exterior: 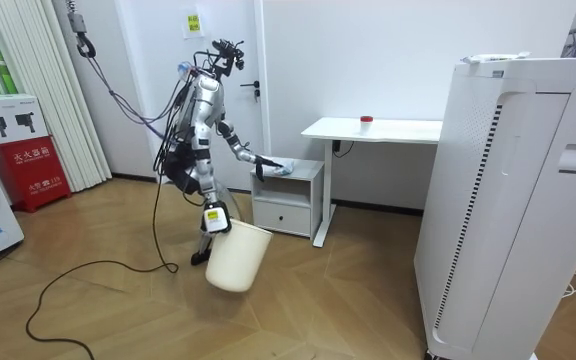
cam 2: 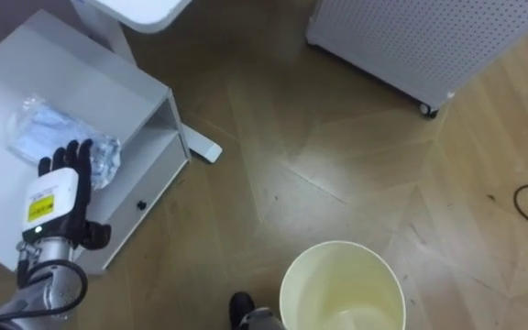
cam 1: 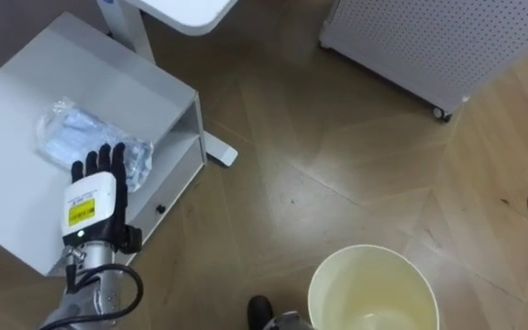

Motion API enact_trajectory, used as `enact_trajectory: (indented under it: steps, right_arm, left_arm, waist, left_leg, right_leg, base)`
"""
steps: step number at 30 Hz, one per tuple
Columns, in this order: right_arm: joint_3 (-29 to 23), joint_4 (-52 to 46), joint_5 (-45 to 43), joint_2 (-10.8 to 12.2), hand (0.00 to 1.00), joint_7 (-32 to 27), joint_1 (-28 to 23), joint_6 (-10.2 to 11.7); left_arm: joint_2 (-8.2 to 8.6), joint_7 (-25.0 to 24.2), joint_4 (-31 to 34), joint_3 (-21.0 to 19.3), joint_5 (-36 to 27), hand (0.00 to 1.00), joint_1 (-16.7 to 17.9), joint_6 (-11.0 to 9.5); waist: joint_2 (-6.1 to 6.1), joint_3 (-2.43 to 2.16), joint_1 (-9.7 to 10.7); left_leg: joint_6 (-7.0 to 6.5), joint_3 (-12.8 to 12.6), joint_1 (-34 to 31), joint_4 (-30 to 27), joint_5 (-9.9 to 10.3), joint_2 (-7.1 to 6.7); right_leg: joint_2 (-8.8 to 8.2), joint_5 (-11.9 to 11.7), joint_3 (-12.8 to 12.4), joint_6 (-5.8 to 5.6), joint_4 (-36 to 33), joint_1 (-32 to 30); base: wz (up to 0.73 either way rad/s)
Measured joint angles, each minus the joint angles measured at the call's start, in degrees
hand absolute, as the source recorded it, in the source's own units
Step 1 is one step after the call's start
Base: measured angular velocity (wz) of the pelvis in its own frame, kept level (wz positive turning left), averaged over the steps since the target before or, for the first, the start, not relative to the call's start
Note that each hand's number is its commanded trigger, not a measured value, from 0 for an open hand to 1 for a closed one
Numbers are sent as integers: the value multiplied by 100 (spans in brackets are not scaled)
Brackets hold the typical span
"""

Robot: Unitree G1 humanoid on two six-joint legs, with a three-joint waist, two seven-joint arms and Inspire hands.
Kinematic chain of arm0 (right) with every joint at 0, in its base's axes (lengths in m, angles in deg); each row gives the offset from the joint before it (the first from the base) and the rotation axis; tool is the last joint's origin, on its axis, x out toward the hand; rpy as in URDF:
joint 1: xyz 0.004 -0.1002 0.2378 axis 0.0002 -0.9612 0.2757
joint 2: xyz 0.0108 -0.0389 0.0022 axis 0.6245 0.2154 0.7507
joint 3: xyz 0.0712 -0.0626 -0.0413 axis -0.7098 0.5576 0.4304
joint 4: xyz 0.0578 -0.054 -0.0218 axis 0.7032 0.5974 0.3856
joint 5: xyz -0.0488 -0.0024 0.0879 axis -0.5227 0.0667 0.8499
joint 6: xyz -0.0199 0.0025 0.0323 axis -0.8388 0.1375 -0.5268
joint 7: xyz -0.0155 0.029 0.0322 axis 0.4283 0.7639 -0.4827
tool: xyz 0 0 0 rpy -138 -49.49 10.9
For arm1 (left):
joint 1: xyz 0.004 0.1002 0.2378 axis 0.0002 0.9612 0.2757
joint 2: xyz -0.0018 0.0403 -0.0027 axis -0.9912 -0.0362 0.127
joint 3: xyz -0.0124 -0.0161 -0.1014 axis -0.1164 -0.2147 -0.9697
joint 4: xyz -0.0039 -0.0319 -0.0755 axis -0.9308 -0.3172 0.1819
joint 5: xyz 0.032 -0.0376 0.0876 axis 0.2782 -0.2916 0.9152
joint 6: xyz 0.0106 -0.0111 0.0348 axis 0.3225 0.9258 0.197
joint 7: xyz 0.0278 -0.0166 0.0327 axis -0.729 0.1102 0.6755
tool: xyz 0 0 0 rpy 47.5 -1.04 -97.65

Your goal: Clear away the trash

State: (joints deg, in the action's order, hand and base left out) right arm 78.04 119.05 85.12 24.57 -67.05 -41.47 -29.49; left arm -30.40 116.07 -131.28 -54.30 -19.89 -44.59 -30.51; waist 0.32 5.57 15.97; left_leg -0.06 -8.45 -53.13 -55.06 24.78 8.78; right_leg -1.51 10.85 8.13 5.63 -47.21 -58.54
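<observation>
In the left eye view the garbage is a crumpled clear bag (cam 1: 81, 128), lying on top of the white cabinet (cam 1: 108, 64), about its middle and reaching the drawer-side edge. The left hand (cam 1: 94, 197) is stretched over the cabinet top with its fingers (cam 1: 106, 160) straight and open. The tips are at the bag's near edge and hold nothing. A cream bin (cam 1: 365, 247) hangs open-mouthed from the right hand, well apart to the right and looking empty.

From the room view, the robot stands just beside the cabinet and leans toward it, left arm out over the top. Its right hand (exterior: 216, 217) hangs low at the rim of the bin, which tilts by its legs. That hand is gripping the rim.

The right eye view tells the same story: flat hand, tips touching the bag's crinkled edge, bin off to the right.

To my eye the bag will be very light and limp, and thin film like this is slippery. It has no stiffness to push against, so a flat hand would likely just slide it across the smooth top. I would close thumb and fingers on a raised fold near the middle, where the film bunches up. That gives more to pinch than the thin, flat edge does. It looks in no way fragile, so a firm squeeze should do no harm. The risk is that it slips out or drifts on the way to the bin.
</observation>
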Motion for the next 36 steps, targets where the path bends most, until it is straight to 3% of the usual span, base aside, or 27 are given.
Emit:
enact_trajectory:
  steps: [4,5,6,7,10,19,26,36]
  right_arm:
    - [78,-91,1,5,100,-40,-6,-9]
    - [101,-110,2,1,100,-40,-9,-6]
    - [105,-128,1,0,100,-40,-9,-7]
    - [110,-161,2,-10,100,-40,-19,-9]
    - [133,-225,3,-10,100,-56,-60,-50]
    - [219,-341,2,-7,100,-168,-195,-208]
    - [289,-350,3,-6,100,-221,-217,-207]
    - [458,-385,-301,-102,100,-250,-414,-259]
  left_arm:
    - [-154,38,-69,23,0,3,-152,25]
    - [-188,47,-103,42,0,56,-201,39]
    - [-208,55,-107,49,0,91,-208,42]
    - [-249,87,-115,71,3,100,-213,45]
    - [-336,142,-218,276,13,100,-213,121]
    - [-364,392,-212,279,351,100,-322,298]
    - [-363,379,-472,337,346,100,-321,322]
    - [-359,360,-474,260,474,100,-194,332]
  waist:
    - [-5,-3,1]
    - [-5,-3,5]
    - [-5,-3,11]
    - [-6,-4,35]
    - [-8,-5,104]
    - [-21,-13,107]
    - [-21,-13,130]
    - [-15,-17,-2]
  left_leg:
    - [-10,55,-280,-305,60,38]
    - [-17,69,-350,-377,68,53]
    - [-16,74,-377,-401,72,56]
    - [-15,79,-427,-458,82,55]
    - [7,108,-472,-589,124,60]
    - [24,182,-581,-853,168,70]
    - [50,199,-587,-878,153,87]
    - [137,221,-491,-878,170,152]
  right_leg:
    - [-6,24,38,19,-239,-239]
    - [-6,25,49,25,-286,-293]
    - [-7,24,51,27,-303,-313]
    - [-17,30,52,34,-358,-363]
    - [-37,65,73,53,-484,-391]
    - [-40,109,84,78,-724,-470]
    - [-31,118,99,77,-748,-471]
    - [3,104,166,214,-754,-390]
  base:
    - [0]
    - [0]
    - [0]
    - [0]
    - [3]
    - [0]
    - [0]
    - [-3]
